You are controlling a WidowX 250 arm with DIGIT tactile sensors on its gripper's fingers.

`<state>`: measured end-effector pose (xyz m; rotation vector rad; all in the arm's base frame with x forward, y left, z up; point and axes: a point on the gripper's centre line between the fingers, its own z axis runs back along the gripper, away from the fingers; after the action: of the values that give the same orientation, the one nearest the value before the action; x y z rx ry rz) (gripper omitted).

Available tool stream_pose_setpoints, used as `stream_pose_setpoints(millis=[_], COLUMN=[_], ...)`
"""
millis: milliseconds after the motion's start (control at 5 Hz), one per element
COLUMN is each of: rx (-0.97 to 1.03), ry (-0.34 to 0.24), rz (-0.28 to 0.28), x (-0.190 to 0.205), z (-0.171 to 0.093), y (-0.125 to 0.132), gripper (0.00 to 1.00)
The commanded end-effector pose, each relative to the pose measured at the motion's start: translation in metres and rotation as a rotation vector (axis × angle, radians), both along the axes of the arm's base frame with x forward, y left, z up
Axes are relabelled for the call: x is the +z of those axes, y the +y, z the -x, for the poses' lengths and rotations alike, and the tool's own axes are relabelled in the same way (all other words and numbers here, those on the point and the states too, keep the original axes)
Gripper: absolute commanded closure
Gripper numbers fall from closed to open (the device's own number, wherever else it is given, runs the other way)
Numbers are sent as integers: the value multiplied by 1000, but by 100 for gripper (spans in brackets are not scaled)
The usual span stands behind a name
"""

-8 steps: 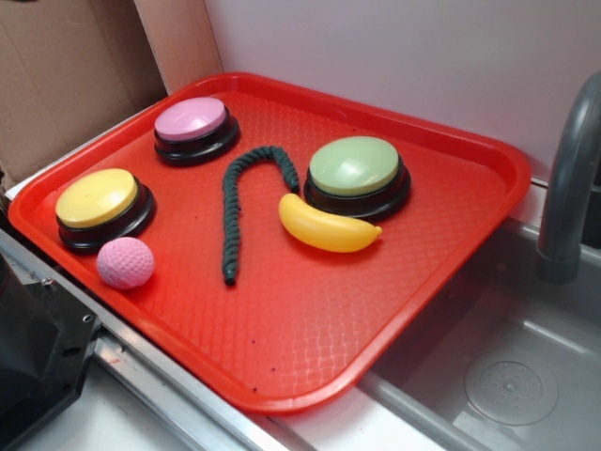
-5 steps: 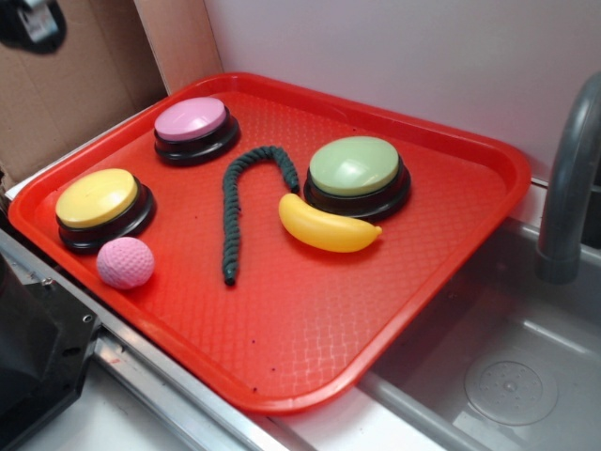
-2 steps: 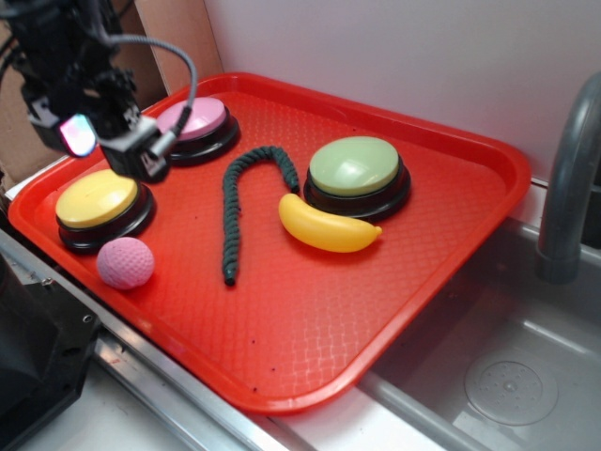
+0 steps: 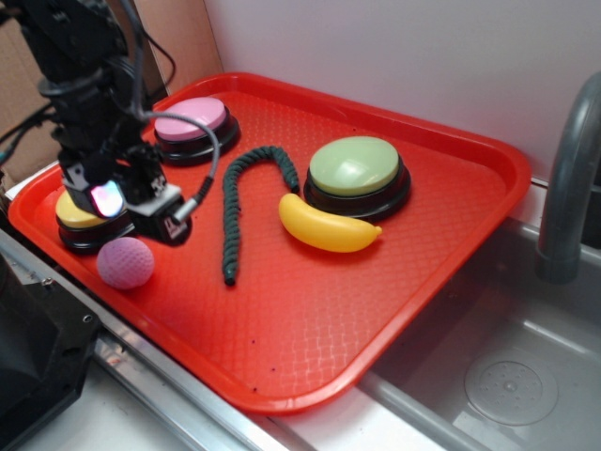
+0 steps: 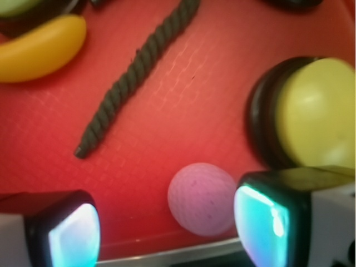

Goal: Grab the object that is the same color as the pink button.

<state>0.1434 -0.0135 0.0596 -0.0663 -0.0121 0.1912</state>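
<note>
No readable labels or writing. Gripper (image 5: 167, 228) jaws apart, empty, above pink ball (image 4: 126, 261). Ball on red tray (image 4: 310, 319), front-left corner, at 5 o'clock from yellow button (image 5: 314, 108). Pink button (image 4: 191, 119) at 12 o'clock. Rope (image 4: 232, 221), banana (image 4: 324, 225) nearby.

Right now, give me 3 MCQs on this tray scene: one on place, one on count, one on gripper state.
1. The pink ball lies nearest which button?
A. yellow button
B. green button
C. pink button

2. Buttons on the red tray?
A. two
B. three
C. four

3. The gripper is:
A. shut on the ball
B. open, ball below the fingers, ungrasped
C. shut on the rope

Key: 1 A, the ball sits just in front of it. 2 B, yellow, pink, green. 3 B, wrist view shows gaps beside the ball.
</note>
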Motion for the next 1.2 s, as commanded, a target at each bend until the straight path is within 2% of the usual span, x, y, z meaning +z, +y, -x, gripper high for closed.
stream_pose_setpoints(millis=[0, 200, 400, 600, 1000], rx=[-7, -12, -9, 36, 58], ry=[42, 58, 79, 85, 104], rz=[-28, -31, -29, -54, -89], x=[-20, -24, -26, -29, -36], z=[1, 4, 5, 6, 6], y=[5, 3, 3, 7, 16], gripper=[0, 0, 25, 100, 100])
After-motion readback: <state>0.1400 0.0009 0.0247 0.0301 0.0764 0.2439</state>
